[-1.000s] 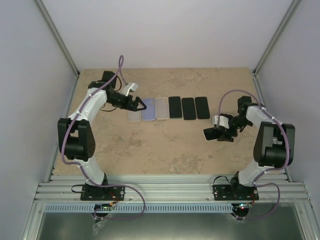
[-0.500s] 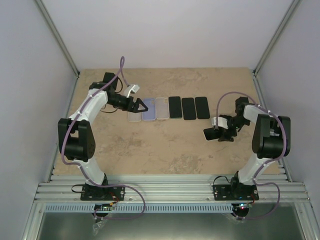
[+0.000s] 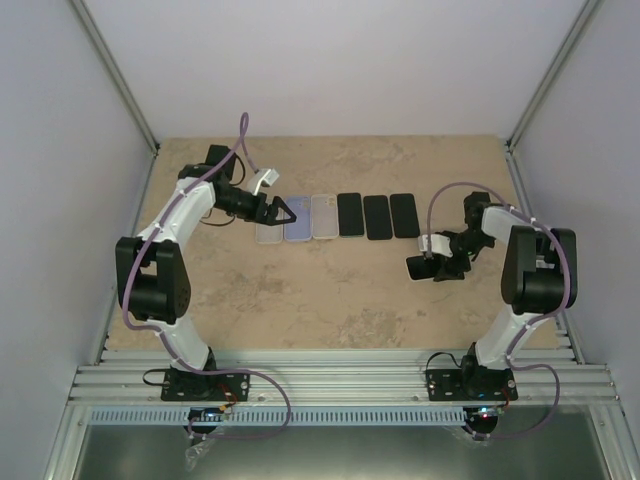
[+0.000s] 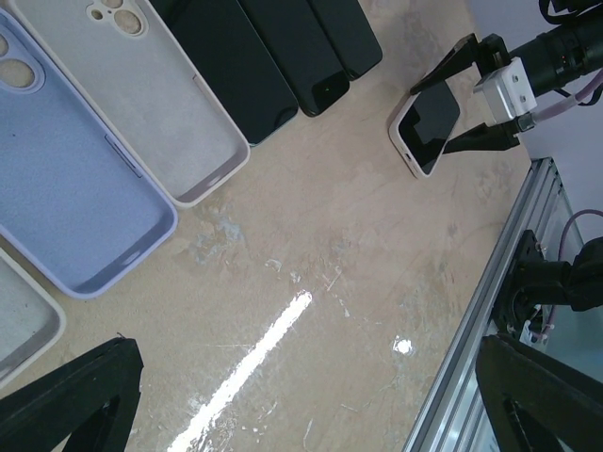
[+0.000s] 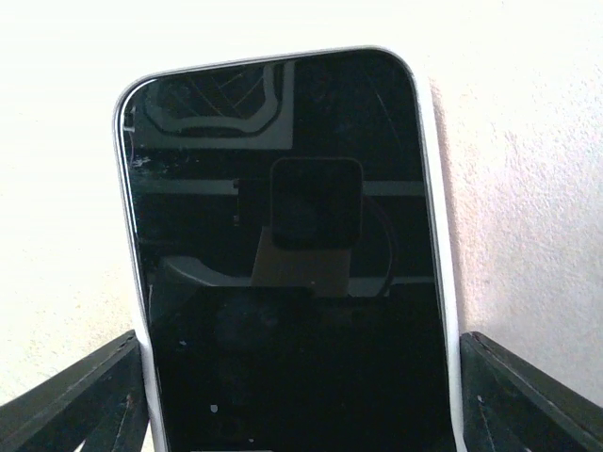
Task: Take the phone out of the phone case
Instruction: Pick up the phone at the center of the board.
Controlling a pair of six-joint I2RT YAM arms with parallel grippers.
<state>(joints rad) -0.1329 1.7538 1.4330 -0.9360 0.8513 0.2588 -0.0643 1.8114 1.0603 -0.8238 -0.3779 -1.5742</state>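
Beige stone-look table [image 3: 330, 310] boxed in by pale walls on three sides, with ribbed metal rails [image 3: 340, 385] along the bottom edge of the top view. The lower half of the surface is bare, with open room between the arms. Row at upper centre, long sides nearly touching: 3 empty cases, namely a clear case [image 3: 268, 232], a lilac case [image 3: 297, 228] and a whitish case [image 3: 324, 216], then 3 bare black phones [image 3: 376, 216]. Left gripper [image 3: 285, 212] hangs over the left end of the row, fingers spread wide with nothing between them. Right gripper [image 3: 428, 268], at centre right and apart from the row, is clamped across the white phone case [image 4: 405, 155], a finger against each long side. The phone [image 5: 292, 235] sits inside the case, screen up.
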